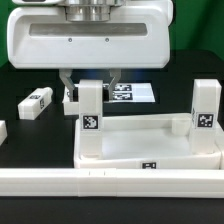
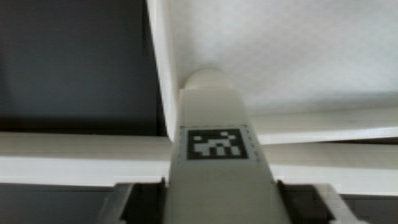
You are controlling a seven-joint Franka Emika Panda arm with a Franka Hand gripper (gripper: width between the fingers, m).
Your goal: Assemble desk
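Note:
The white tray-like tabletop (image 1: 150,150) lies at the front centre, its rim facing up. One white block leg (image 1: 91,118) stands upright in its corner at the exterior view's left. My gripper (image 1: 91,95) comes down from above and is shut on this leg near its top. In the wrist view the leg (image 2: 217,110), with its tag, runs between my fingers, my gripper (image 2: 217,205) straddles it, and the tabletop (image 2: 302,60) lies beyond. A second leg (image 1: 205,106) stands in the corner at the exterior view's right.
A loose white leg (image 1: 35,102) lies on the black table at the exterior view's left, and another piece (image 1: 2,131) shows at the edge. The marker board (image 1: 138,93) lies behind the gripper. A long white rail (image 1: 110,182) runs along the front.

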